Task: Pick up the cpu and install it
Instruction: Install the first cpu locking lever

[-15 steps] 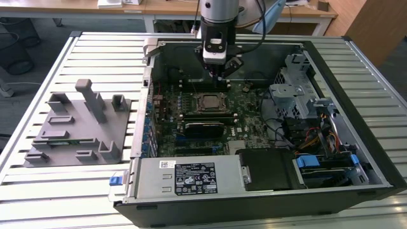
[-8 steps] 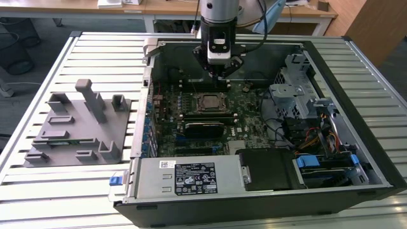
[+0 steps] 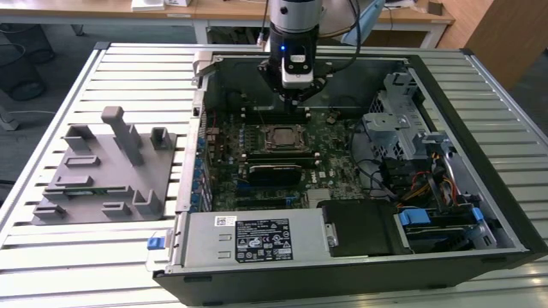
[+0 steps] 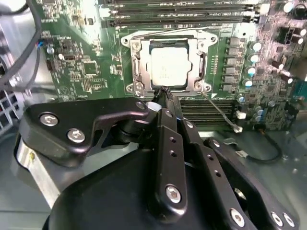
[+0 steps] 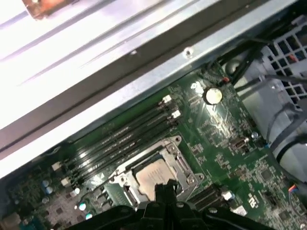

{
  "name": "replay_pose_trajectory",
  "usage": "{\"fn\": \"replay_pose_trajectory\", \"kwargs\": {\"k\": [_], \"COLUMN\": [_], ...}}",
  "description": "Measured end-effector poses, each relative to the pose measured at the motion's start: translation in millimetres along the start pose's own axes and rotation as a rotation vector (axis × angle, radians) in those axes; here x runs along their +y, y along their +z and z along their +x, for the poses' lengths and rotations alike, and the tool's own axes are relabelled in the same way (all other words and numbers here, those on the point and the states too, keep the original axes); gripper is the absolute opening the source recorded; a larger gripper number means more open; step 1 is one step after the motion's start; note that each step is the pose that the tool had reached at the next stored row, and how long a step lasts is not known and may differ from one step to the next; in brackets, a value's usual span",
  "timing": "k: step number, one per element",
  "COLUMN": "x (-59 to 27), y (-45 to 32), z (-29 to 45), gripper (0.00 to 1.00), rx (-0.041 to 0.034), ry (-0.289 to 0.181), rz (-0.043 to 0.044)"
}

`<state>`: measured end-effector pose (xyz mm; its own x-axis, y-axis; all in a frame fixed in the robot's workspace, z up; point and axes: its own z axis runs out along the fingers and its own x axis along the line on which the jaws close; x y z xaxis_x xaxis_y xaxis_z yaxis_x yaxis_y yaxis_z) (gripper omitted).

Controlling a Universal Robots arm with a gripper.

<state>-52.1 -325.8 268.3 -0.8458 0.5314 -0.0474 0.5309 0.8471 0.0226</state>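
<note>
One black two-fingered gripper [image 4: 164, 92] hangs inside an open black desktop computer case [image 3: 342, 277]. Its fingers are pressed together at the tips with nothing pinched between them (in the second wrist view the two black bars meet in a single point). That point sits just beside the edge of the processor socket, low over the board; whether it touches anything I cannot tell.

The cpu [image 4: 169, 67], a small flat square chip with a silver-grey metal top, lies flat inside the square silver metal socket frame [image 4: 135, 67] on the green motherboard [image 4: 81, 67]. Long dark memory slots [image 4: 182, 14] run along one side of the socket, and more lie along the opposite side. There a thin metal lever [image 4: 218, 109] slants across them from the socket's corner.

In the exterior view the case lies on its side on a pale slatted metal table [image 3: 120, 70]. A silver labelled metal box [image 3: 248, 239] fills the case's near corner. A grey moulded parts tray [image 3: 86, 186] rests on the table toward the exterior view's left, well apart from the gripper and the chip.
</note>
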Motion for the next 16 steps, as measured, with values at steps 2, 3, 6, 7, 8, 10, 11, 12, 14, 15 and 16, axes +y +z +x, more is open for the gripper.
{"fn": "replay_pose_trajectory", "kwargs": {"k": [2,3,6,7,8,10,11,12,14,15,16], "x": [0.0,0.0,0.0,-0.2,-0.4,-1.9,-2.9,-4.0,-6.0,-6.2,-6.2], "y": [0.0,0.0,0.0,0.0,-0.1,0.1,0.2,0.3,0.6,0.8,0.9], "z": [0.0,0.0,0.0,0.2,0.6,2.9,4.5,6.0,8.0,8.2,8.2], "gripper": [0.11,0.11,0.11,0.11,0.11,0.11,0.11,0.11,0.11,0.11,0.11], "rx": [0.0012,0.0021,0.0087,0.0106,0.0120,0.0124,0.0125,0.0126,0.0128,0.0133,0.0141], "ry": [-0.033,-0.051,-0.093,-0.103,-0.110,-0.120,-0.124,-0.127,-0.136,-0.146,-0.161], "rz": [-0.0014,-0.0019,-0.0004,0.0005,0.0010,0.0006,0.0006,0.0005,0.0000,-0.0005,-0.0005]}}
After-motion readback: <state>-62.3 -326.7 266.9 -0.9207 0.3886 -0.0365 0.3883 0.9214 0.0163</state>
